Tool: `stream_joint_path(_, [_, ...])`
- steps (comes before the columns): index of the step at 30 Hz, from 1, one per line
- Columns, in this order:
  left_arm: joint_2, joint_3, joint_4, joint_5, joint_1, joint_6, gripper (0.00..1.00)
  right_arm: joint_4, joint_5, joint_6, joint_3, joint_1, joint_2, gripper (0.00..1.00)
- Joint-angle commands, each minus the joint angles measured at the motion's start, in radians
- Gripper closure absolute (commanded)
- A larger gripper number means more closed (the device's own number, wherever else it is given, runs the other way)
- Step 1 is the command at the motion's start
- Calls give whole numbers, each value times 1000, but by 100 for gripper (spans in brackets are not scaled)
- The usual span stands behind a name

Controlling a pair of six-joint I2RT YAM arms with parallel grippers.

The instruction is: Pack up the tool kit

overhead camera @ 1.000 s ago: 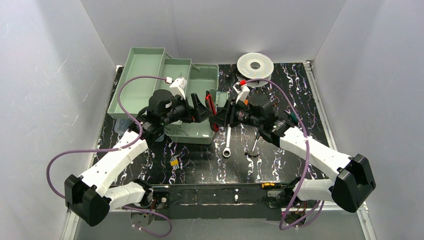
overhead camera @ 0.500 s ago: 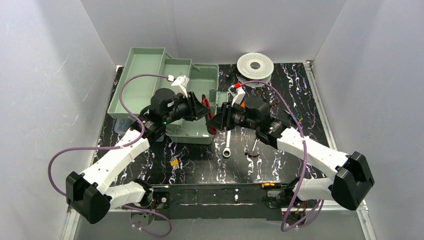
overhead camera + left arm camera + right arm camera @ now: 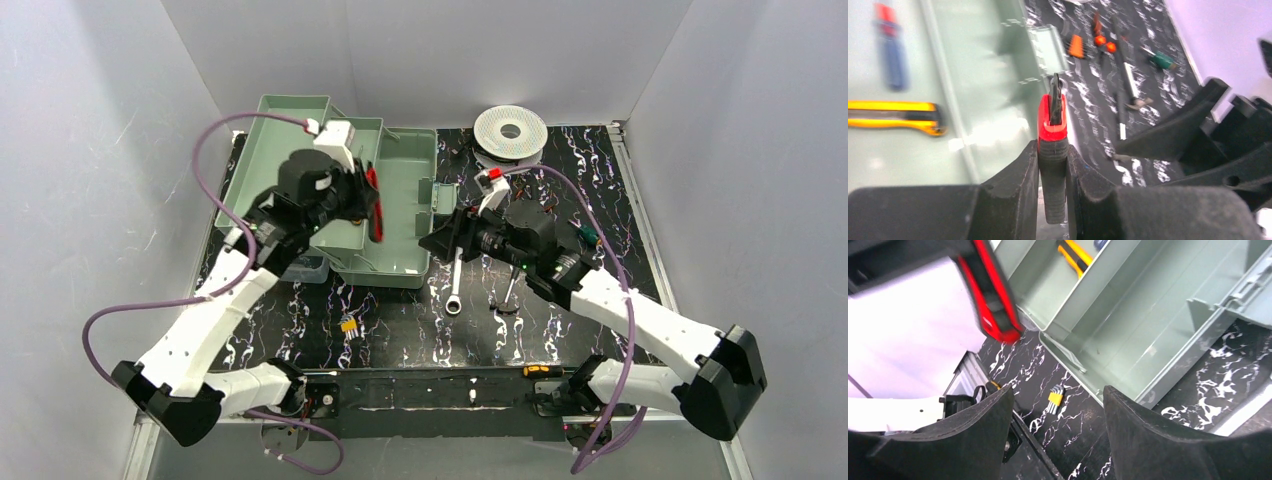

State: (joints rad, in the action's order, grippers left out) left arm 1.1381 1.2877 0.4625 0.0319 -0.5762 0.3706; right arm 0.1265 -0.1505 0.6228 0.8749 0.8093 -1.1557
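The left jaws, clenched on the pliers (image 3: 1052,120), have swung from the toolbox's (image 3: 405,175) right edge to above its middle for stowing; the right jaws, released, hang beside that edge.

Plain white walls (image 3: 90,150) on 3 sides, lit soft & even. Desk (image 3: 400,330) top black w/ white veins (marble look), pale metal strip (image 3: 646,215) along right edge.

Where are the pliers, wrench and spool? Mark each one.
pliers (image 3: 1052,125): left wrist view, on the red handle collar.
wrench (image 3: 455,282): top view, on the shaft.
spool (image 3: 528,130): top view, on the white upper face.
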Motion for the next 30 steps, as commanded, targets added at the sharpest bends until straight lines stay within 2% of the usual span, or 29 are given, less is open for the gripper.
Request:
stream_joint_path(1, [33, 252, 304, 382, 20, -224, 100, 22, 119, -40, -32, 1, 82, 27])
stream_joint_path(3, [60, 337, 343, 513, 33, -315, 100, 10, 142, -45, -41, 1, 102, 27])
stream_joint_path(6, [81, 376, 312, 694, 41, -463, 100, -25, 190, -47, -45, -1, 124, 29])
stream_joint_path(9, [109, 363, 202, 852, 52, -619, 100, -74, 231, -49, -50, -2, 145, 30])
stream_joint_path(11, [136, 351, 129, 884, 81, -695, 100, -112, 262, -47, -53, -3, 157, 31])
stream_joint_path(18, [283, 369, 189, 683, 280, -628, 100, -359, 481, 5, -49, -4, 194, 31])
stream_joint_path(21, [338, 352, 194, 572, 331, -577, 100, -440, 577, 42, -66, -6, 201, 31])
stream_joint_path(24, [397, 365, 216, 523, 357, -532, 99, -512, 596, 71, -75, -44, 172, 31])
stream_joint_path(27, [441, 388, 244, 504, 371, -510, 89, -615, 558, 83, -40, -131, 96, 30])
stream_joint_path(28, [444, 394, 248, 502, 374, -500, 77, -645, 541, 88, -27, -157, 67, 30])
stream_joint_path(29, [443, 395, 247, 498, 376, -492, 61, -679, 538, 98, -12, -183, 38, 30])
stream_joint_path(30, [432, 392, 244, 491, 378, -484, 51, -703, 531, 108, -4, -204, 13, 30])
